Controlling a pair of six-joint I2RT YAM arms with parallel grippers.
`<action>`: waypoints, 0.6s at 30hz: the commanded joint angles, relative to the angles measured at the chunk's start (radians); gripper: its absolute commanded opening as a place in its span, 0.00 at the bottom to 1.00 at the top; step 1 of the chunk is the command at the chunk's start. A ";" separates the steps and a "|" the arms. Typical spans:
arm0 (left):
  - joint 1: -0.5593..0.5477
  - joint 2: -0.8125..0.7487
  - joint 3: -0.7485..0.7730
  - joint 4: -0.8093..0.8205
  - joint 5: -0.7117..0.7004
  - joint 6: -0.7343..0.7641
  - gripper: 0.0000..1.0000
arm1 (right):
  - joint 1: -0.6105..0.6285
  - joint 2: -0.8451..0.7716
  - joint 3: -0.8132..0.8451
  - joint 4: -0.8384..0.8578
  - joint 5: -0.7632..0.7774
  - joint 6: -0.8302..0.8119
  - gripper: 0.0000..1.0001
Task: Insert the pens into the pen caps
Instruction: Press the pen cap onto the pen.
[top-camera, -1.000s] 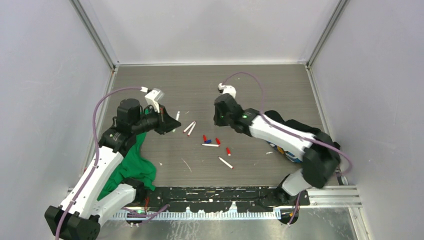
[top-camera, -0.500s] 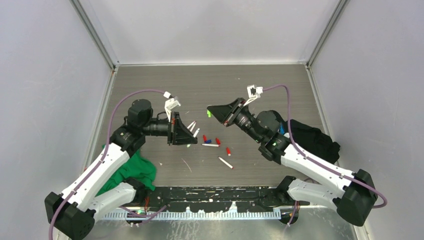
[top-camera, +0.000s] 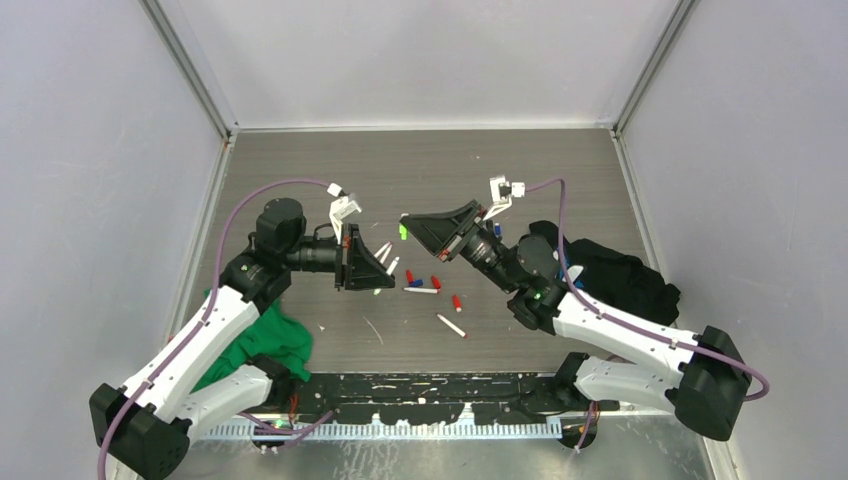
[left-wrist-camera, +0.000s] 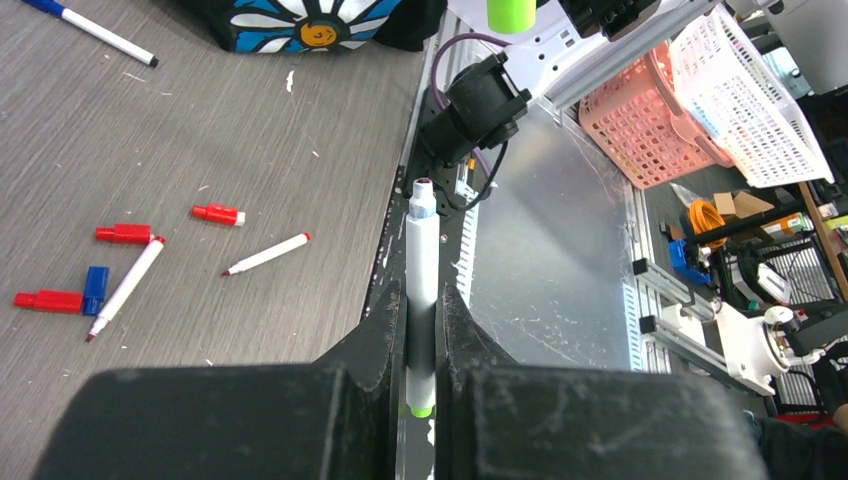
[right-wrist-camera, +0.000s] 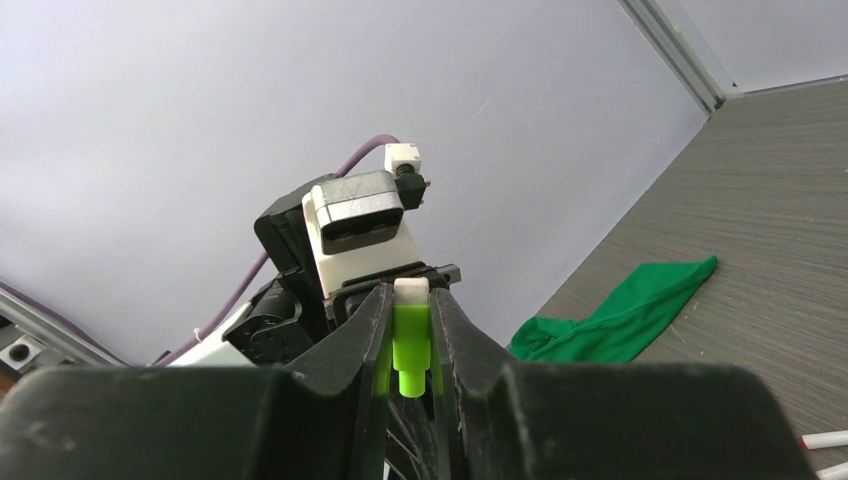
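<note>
Left wrist view: lower barrel of the white pen (left-wrist-camera: 421, 250) visible between the fingers (left-wrist-camera: 385, 340) of the left gripper (left-wrist-camera: 421, 305), down to its green end. Cut off by the top edge there: lime green cap (left-wrist-camera: 511, 12), daisy-print bag (left-wrist-camera: 300, 20), and blue-capped pen (left-wrist-camera: 100, 36) at upper left. Right wrist view: cap's lower part in plain sight in the right gripper (right-wrist-camera: 410, 295); white pens (right-wrist-camera: 825, 439) clipped at lower right. Top view: green cloth (top-camera: 270, 335) partly covered by the left arm (top-camera: 205, 330).

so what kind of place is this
Most likely a robotics lab test cell: plain white walls on aluminium framing box in the table, and plastic baskets sit beyond its edge.
</note>
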 joint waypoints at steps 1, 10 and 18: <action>-0.004 -0.013 0.010 0.048 -0.002 -0.007 0.00 | 0.016 0.003 -0.007 0.068 0.022 -0.011 0.01; -0.004 -0.030 0.009 0.043 -0.036 0.000 0.00 | 0.040 0.004 -0.025 0.043 0.041 -0.016 0.01; -0.004 -0.041 0.007 0.046 -0.040 0.000 0.00 | 0.057 0.009 -0.039 0.039 0.060 -0.016 0.01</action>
